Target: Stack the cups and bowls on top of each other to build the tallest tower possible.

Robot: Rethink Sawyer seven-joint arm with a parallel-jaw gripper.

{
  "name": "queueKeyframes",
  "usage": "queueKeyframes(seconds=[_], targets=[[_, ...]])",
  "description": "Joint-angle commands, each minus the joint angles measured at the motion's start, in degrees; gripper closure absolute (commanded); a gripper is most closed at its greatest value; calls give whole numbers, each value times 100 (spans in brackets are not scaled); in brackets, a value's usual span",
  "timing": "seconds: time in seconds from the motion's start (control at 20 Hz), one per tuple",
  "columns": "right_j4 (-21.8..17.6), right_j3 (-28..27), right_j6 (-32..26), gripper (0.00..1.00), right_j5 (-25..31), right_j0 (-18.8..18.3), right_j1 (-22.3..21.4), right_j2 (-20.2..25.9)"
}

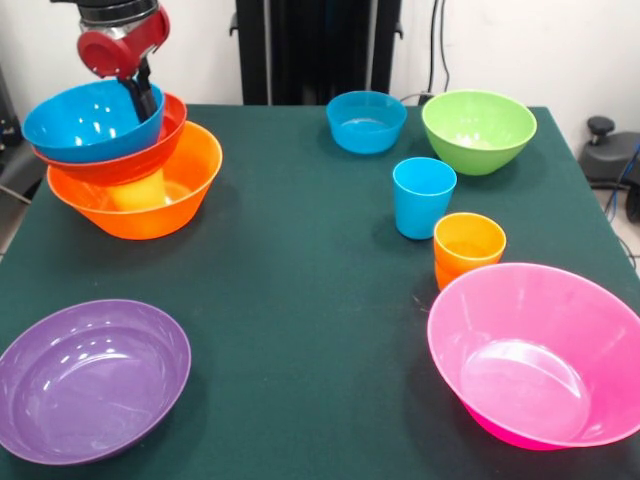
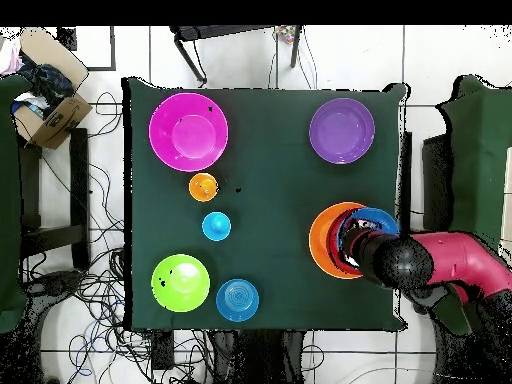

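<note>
The tower stands at the table's far left: a big orange bowl (image 1: 150, 205) (image 2: 322, 240) holds a red-orange bowl (image 1: 140, 160). A blue bowl (image 1: 85, 120) (image 2: 380, 218) lies tilted on top. My gripper (image 1: 143, 100) reaches down at that blue bowl's rim and looks shut on it. A yellow shape (image 1: 140, 190) shows inside the orange bowl. Loose on the table are a purple bowl (image 1: 90, 380), a pink bowl (image 1: 540, 355), a green bowl (image 1: 478, 130), a small blue bowl (image 1: 366, 121), a blue cup (image 1: 423, 197) and nested orange cups (image 1: 468, 248).
In the overhead view my red arm (image 2: 440, 262) covers the tower's right side and overhangs the table edge. A cardboard box (image 2: 50, 110) and cables lie on the floor beside the table. The green cloth (image 1: 300, 300) is bare in the middle.
</note>
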Motion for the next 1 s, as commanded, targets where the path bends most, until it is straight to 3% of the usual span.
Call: queueKeyframes(seconds=[0.05,1.0], targets=[[-257,511,620,100,-366,396,-147,-369],[-277,490,543,100,-355,371,-195,-429]])
